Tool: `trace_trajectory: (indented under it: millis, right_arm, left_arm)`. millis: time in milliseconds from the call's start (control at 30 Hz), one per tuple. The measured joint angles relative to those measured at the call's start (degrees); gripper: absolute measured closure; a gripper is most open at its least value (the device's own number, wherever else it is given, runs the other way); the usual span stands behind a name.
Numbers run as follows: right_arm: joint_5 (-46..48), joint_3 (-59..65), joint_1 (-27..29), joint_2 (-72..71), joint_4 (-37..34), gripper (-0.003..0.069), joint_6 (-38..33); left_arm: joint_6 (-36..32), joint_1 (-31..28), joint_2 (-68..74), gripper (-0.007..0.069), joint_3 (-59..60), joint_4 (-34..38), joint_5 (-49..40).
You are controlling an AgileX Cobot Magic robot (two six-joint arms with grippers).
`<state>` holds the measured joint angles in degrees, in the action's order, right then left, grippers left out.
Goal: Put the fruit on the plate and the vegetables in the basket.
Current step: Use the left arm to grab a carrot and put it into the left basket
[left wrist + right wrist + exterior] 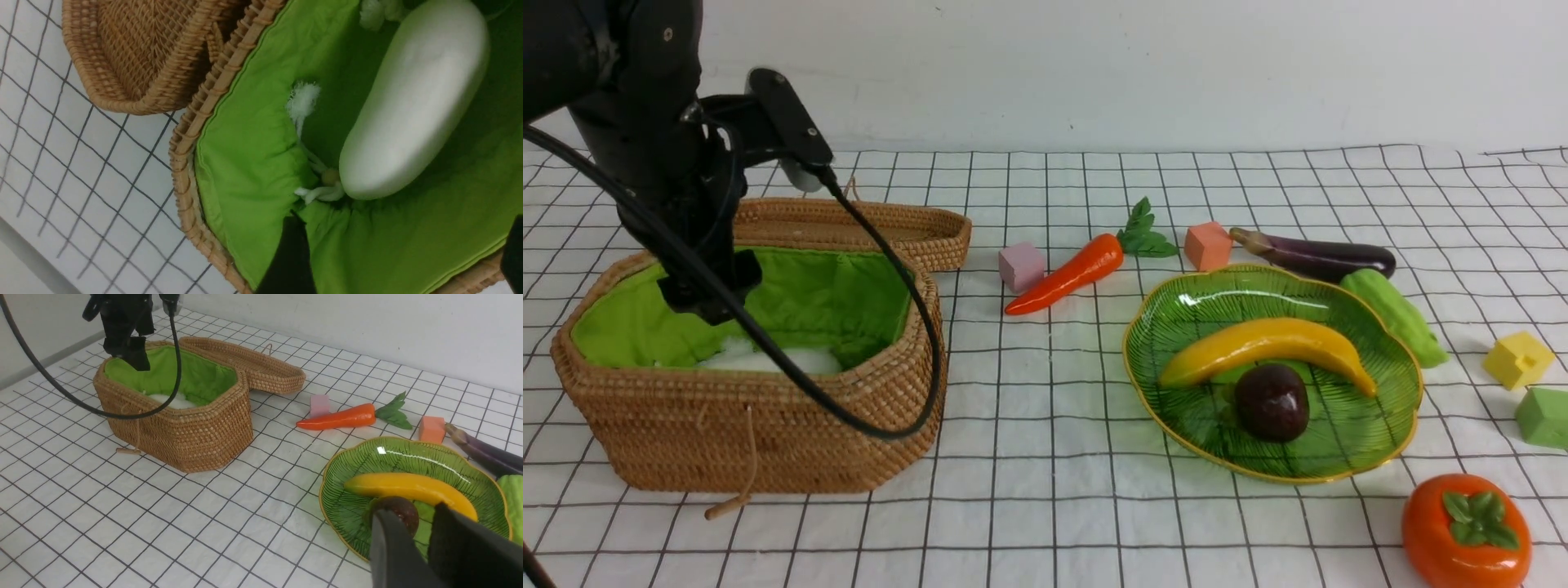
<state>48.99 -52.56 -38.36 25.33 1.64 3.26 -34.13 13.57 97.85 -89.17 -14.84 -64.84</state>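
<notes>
White radish [412, 102]: lying inside the basket [768, 425], on its green lining
Left gripper [402, 222]: hovering just over the basket, fingers spread wide, empty
Right gripper [425, 522]: hanging well off to the basket's right, fingers just barely parted, gripping nothing

The left arm [629, 98], at the upper left of the front view, is bulky glossy black with a small screw head. A flat black bracket [788, 118] with 2 screws carries a pale grey lens barrel. A thick black cable [849, 412] loops beneath. The right gripper [413, 510] has 2 flat matte black fingers [392, 555].
</notes>
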Motion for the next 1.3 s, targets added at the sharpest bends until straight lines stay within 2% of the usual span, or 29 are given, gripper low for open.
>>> trace_trajectory:
  millis: [67, 100, 133, 167, 200, 233, 300, 433, 533, 600, 667, 700, 733, 867, 933, 1033, 1300]
  right_arm:
    - [0.1, -0.1, 0.0, 0.0, 0.0, 0.0487, 0.7]
    - [0.5, -0.3, 0.0, 0.0, 0.2, 0.0487, 1.7]
    - [0.7, -0.4, 0.0, 0.0, 0.3, 0.0487, 2.2]
    - [1.8, -1.1, 0.0, 0.1, 0.9, 0.0487, 4.1]
    - [2.0, -1.4, 0.0, 0.1, 1.2, 0.0487, 4.4]
    - [3.3, -2.5, 0.0, 0.1, 2.0, 0.0487, 6.3]
    - [4.5, -4.4, 0.0, 0.1, 2.7, 0.0484, 7.9]
    - [4.5, -6.2, 0.0, 0.0, 2.9, 0.0483, 8.6]
    - [4.6, -6.2, 0.0, 0.0, 2.8, 0.048, 8.8]
    - [5.3, -6.2, 0.0, 0.0, 2.2, 0.0479, 8.9]
    - [6.5, -6.2, 0.0, 0.0, 1.8, 0.0479, 9.0]
    - [7.0, -6.2, 0.0, 0.0, 1.8, 0.0479, 9.0]
    - [7.6, -6.2, 0.0, 0.0, 1.8, 0.0479, 9.0]
    - [8.8, -6.2, 0.0, 0.0, 1.6, 0.0479, 9.0]
    - [9.5, -6.2, 0.0, 0.0, 1.0, 0.0479, 9.1]
    - [10.3, -6.2, 0.0, 0.0, -0.1, 0.0479, 9.1]
    - [11.2, -6.2, -0.1, 0.0, -0.7, 0.0476, 9.2]
  left_arm:
    - [8.2, 1.4, -0.2, 0.0181, 0.0, 4.6, 0.5]
    - [12.0, 2.7, -0.4, 0.0276, 0.0, 6.6, 0.7]
    - [12.0, 3.4, -0.4, 0.0293, -0.1, 7.4, 0.7]
    - [15.5, 6.1, -0.3, 0.0433, -1.0, 10.1, 0.9]
    - [16.1, 6.5, -0.1, 0.0449, -1.2, 10.5, 0.9]
    - [17.4, 9.6, 0.7, 0.0544, -3.3, 12.6, 1.1]
    - [18.5, 13.7, 3.2, 0.0637, -8.0, 14.1, 1.1]
    - [18.8, 17.6, 13.2, 0.0624, -20.6, 14.5, -0.3]
    - [18.3, 17.7, 20.7, 0.0542, -28.3, 14.0, -0.6]
    - [17.1, 17.6, 25.4, 0.0452, -32.8, 13.2, -0.3]
    - [16.1, 17.5, 29.9, 0.0311, -35.9, 11.9, 1.6]
    - [15.9, 17.5, 31.1, 0.0276, -36.4, 11.4, 2.5]
    - [15.7, 17.4, 32.7, 0.021, -36.8, 10.7, 4.8]
    - [15.1, 17.4, 36.4, 0.0068, -37.2, 8.0, 13.4]
    - [15.1, 17.4, 38.3, 0.0041, -37.3, 6.2, 17.2]
    - [15.1, 17.3, 40.1, 0.0045, -37.3, 5.2, 21.5]
    - [14.4, 15.9, 43.8, 0.0123, -37.5, 6.4, 25.5]
